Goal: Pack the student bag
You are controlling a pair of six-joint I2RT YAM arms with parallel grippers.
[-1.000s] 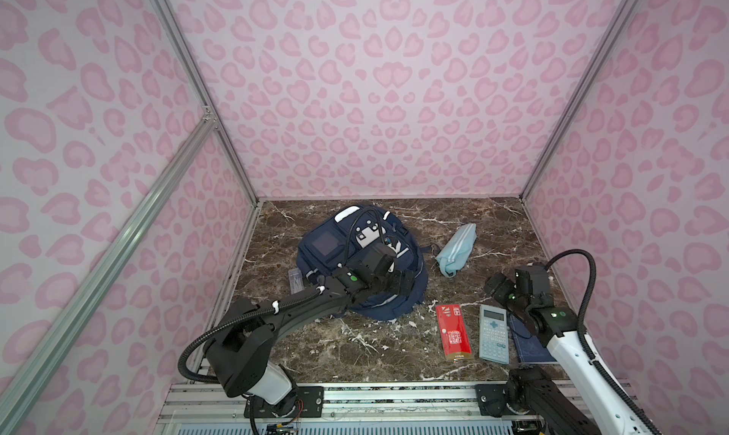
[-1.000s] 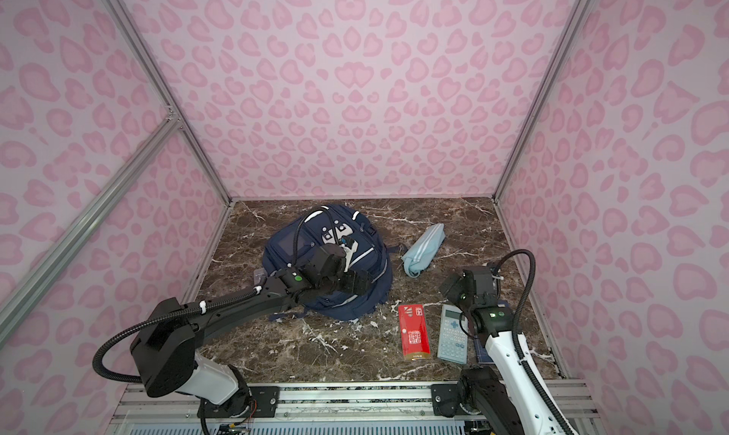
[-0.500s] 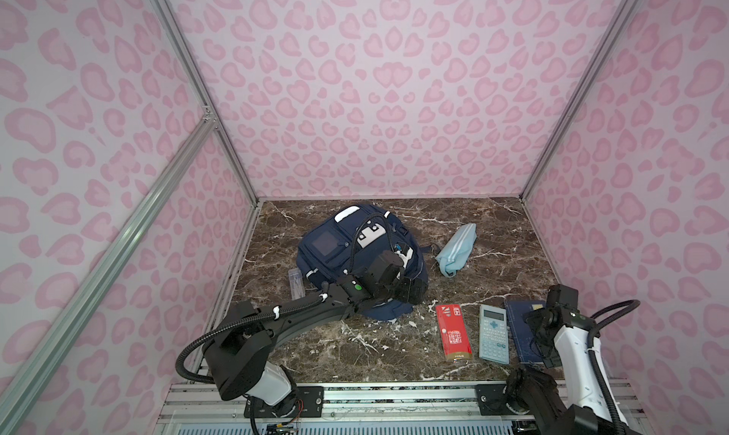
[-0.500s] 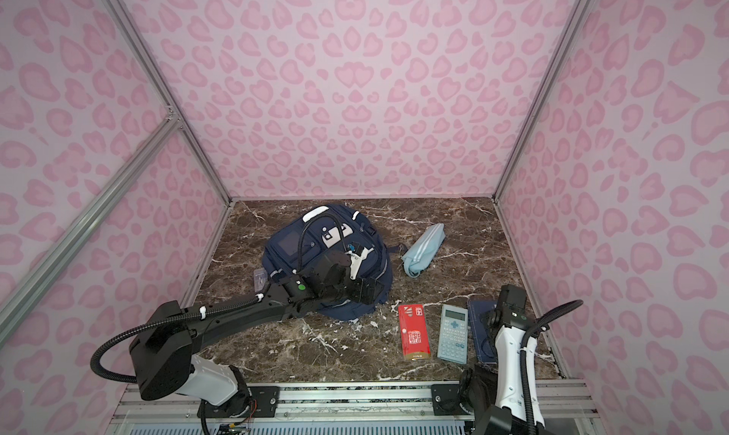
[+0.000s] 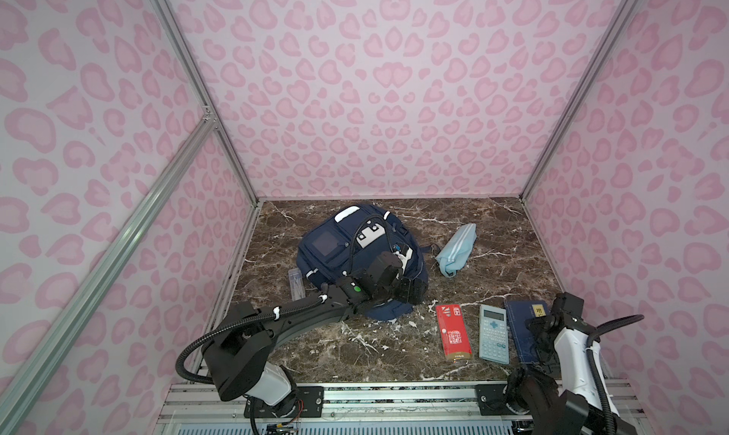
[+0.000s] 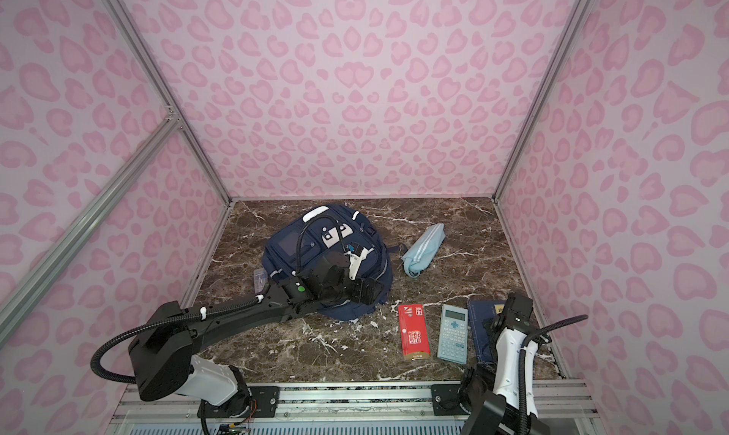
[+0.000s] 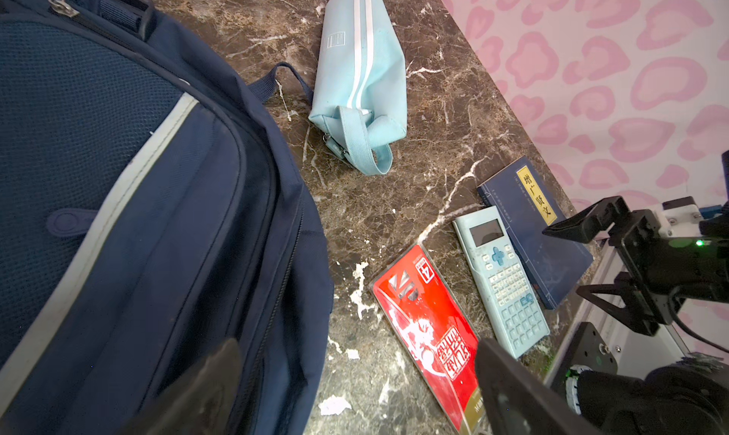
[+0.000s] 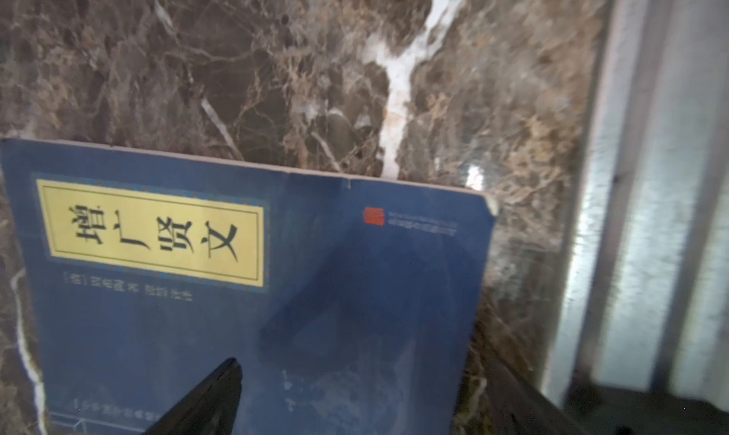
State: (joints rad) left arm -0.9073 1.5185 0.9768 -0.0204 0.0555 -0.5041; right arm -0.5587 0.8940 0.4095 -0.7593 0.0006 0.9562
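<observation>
We hang our left gripper (image 5: 412, 291), released, over the near right edge of the large navy-blue fabric student bag (image 5: 329, 251), left of centre on the brown marble surface (image 5: 394, 346); our right gripper (image 8: 363, 370), also released, hovers over the navy yellow-labelled book (image 8: 157, 334).

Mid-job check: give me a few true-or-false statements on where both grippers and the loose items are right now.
1. The left gripper hangs open over the backpack's edge. True.
2. The red box is inside the backpack. False: it lies on the table beside the calculator.
3. The right gripper is open above the navy book. True.
4. The right gripper holds the light-blue pouch. False: the pouch lies free on the table, beside the backpack.
5. The calculator lies between the red box and the book. True.
</observation>
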